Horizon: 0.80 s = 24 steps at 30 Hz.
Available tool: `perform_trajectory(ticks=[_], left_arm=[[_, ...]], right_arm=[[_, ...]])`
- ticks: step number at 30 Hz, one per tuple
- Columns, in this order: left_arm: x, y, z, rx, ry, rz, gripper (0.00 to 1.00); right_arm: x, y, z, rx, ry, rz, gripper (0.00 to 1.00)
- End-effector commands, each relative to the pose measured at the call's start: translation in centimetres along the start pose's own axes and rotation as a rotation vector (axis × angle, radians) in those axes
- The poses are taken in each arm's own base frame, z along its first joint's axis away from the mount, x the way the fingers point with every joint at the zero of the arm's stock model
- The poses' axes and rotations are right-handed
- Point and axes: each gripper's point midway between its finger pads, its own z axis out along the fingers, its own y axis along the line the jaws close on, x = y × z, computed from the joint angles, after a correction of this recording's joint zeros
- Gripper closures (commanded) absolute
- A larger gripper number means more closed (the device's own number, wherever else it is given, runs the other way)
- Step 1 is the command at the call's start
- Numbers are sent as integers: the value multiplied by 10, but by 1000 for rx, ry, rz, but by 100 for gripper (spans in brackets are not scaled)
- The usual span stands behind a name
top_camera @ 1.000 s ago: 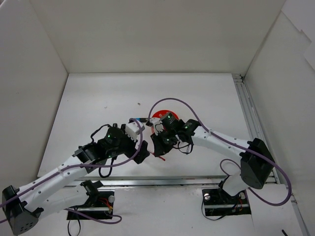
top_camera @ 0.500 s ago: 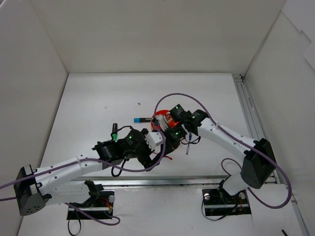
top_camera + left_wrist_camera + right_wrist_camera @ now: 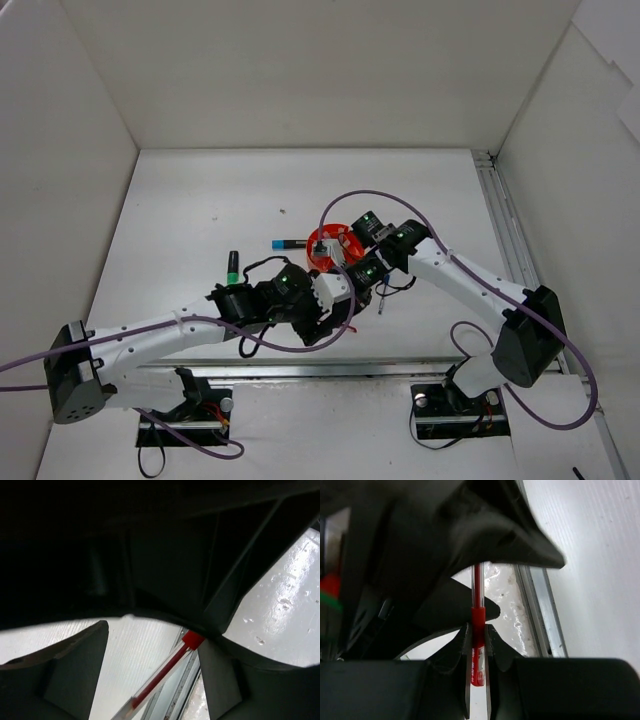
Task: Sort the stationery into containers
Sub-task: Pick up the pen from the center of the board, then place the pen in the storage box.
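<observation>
Convergence marks the overhead view: within the last second the left arm has swung right to meet the right arm just in front of the orange tub, uncovering a green-capped highlighter and a blue-capped highlighter on the table. We read this as a handover, with nothing binned yet, though the overlapping wrists hide both sets of fingers. In the left wrist view the left gripper stands spread around the red pen, which lies nearer one finger. We cannot tell whether they touch, and darkness fills the upper half. In the right wrist view the right gripper pinches that pen by its red grip, its far end lost behind dark housing.
</observation>
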Motion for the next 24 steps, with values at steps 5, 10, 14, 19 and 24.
perform_trajectory(ticks=[5, 10, 14, 19, 24], left_arm=[[-27, -5, -5, -33, -52, 44, 72], [-28, 1, -9, -82, -65, 29, 100], [-32, 6, -14, -117, -90, 19, 100], [-35, 18, -18, -189, -112, -8, 100], [-43, 36, -26, -292, -181, -86, 100]], right_arm=[[-14, 12, -16, 39, -36, -41, 100], [-23, 13, -30, 101, -85, -44, 89], [-30, 9, -48, 179, -148, -33, 70], [-39, 14, -70, 256, -231, -51, 2], [-57, -7, -113, 540, -488, 59, 2]])
